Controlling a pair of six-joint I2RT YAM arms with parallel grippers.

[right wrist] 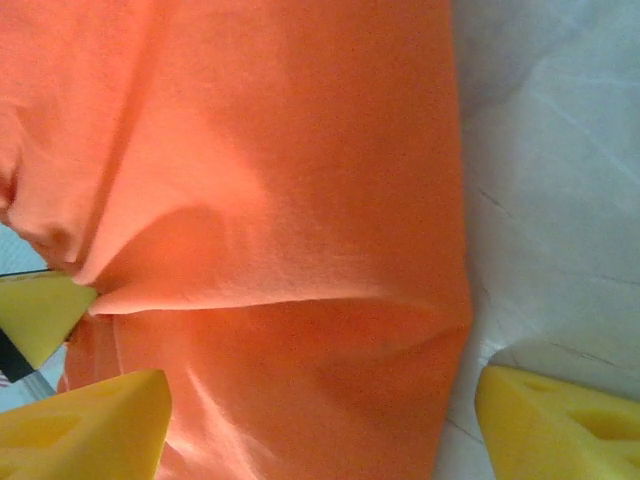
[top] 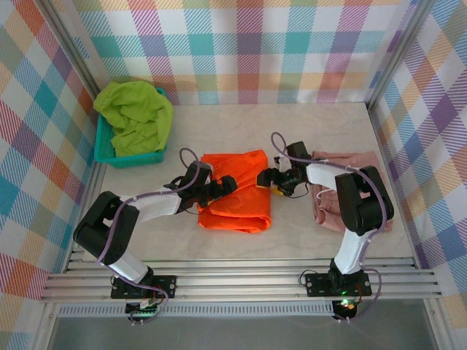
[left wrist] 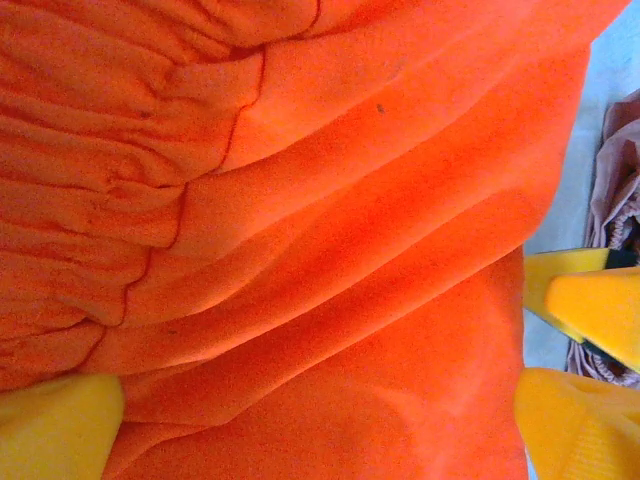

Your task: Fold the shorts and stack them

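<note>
The bright orange shorts (top: 235, 193) lie folded at the table's middle. My left gripper (top: 223, 187) hovers over their left half, open, its yellow fingertips (left wrist: 55, 425) spread wide above the rumpled orange cloth (left wrist: 330, 230). My right gripper (top: 271, 179) is at the shorts' right edge, also open; one fingertip (right wrist: 95, 430) is over the orange cloth (right wrist: 290, 200) and the other over the bare table. The dusty pink shorts (top: 352, 171) lie at the right, partly under the right arm. The lime green shorts (top: 135, 115) are heaped in the basket.
The teal mesh basket (top: 104, 151) stands at the back left against the checked wall. Checked walls close in the back and both sides. The pale tabletop (top: 306, 233) runs in front of the shorts to the metal rails at the near edge.
</note>
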